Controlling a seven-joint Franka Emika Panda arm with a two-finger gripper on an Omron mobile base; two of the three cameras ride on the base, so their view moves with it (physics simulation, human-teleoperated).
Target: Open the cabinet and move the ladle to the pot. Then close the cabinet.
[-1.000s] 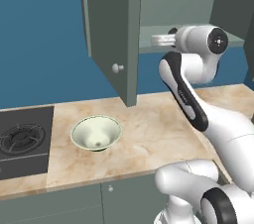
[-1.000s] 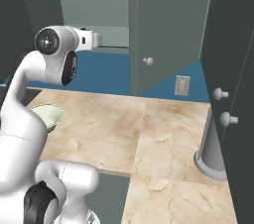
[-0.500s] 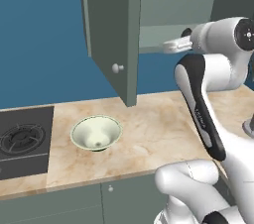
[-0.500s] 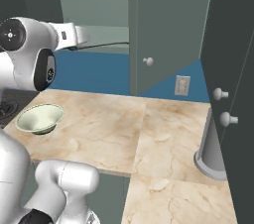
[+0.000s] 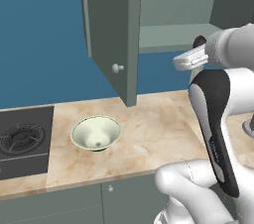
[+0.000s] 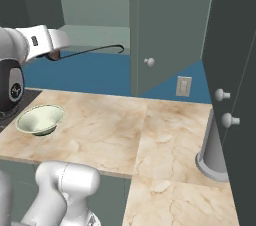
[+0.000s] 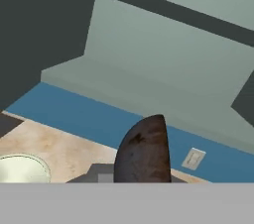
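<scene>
Dark brown cup of the ladle (image 7: 144,151) pinched in the narrowly closed gripper (image 6: 54,54), thin handle jutting out sideways, carried in the air in front of the open cabinet (image 6: 165,30) and above the marble counter (image 6: 100,130). Probably light, stiff and smooth; gripped close to the head, so liable to swivel on a quick turn. Below, a pale green bowl (image 6: 39,119); far left, a stove burner (image 5: 20,139). Open door edge seemingly near the handle tip, worth clearing before any swing; generous free air over the counter toward the stove
</scene>
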